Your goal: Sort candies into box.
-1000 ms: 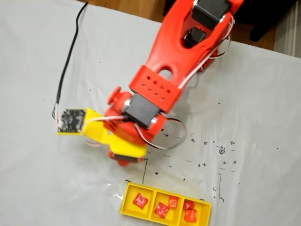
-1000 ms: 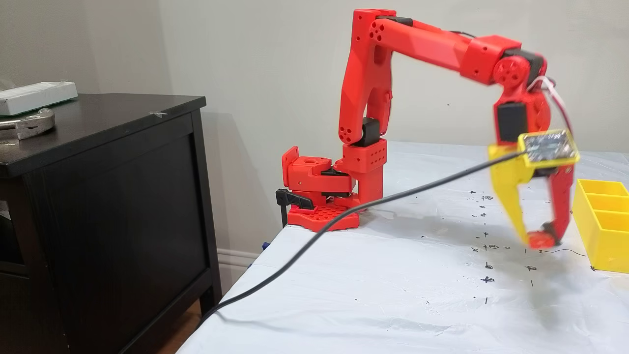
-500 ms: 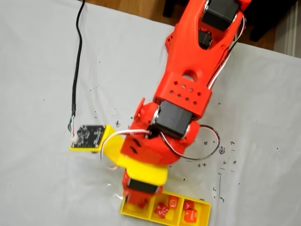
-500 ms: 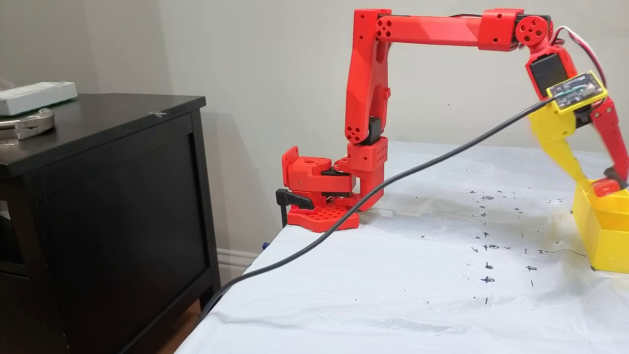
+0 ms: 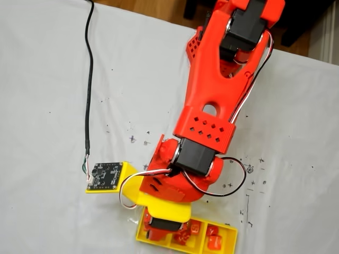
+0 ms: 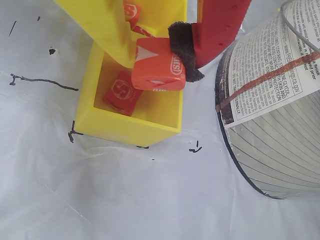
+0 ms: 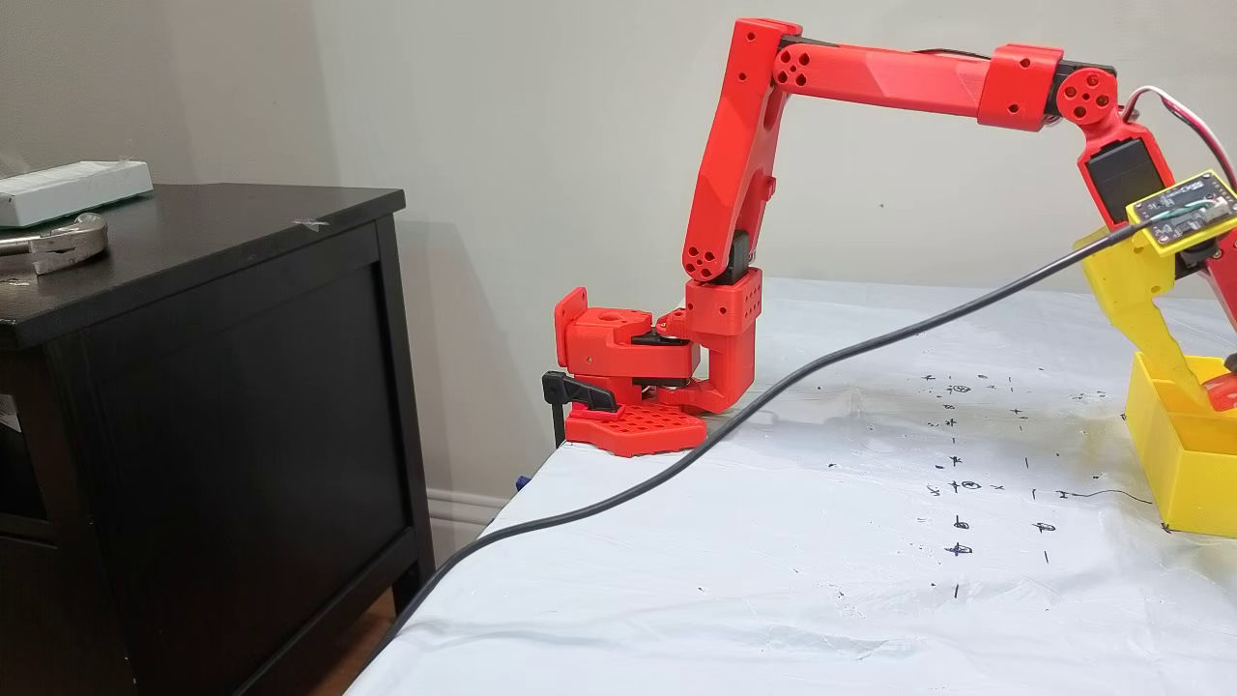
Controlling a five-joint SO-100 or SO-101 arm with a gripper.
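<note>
My gripper is shut on a red-orange candy, pinched between the yellow finger and the red finger's black pad. It hangs just above the end compartment of the yellow box, where another candy lies. In a fixed view from above, the wrist covers the left compartment of the box, and several candies lie in the middle and right compartments. In a fixed view from the side, the gripper dips into the box at the right edge.
A print-covered cylinder stands right beside the box in the wrist view. The camera board on its yellow plate and its black cable trail left of the arm. A black cabinet stands beyond the table edge.
The arm swung from over the bare table to the box, carrying the candy, and lowered the gripper to the end compartment. The candy stays gripped.
</note>
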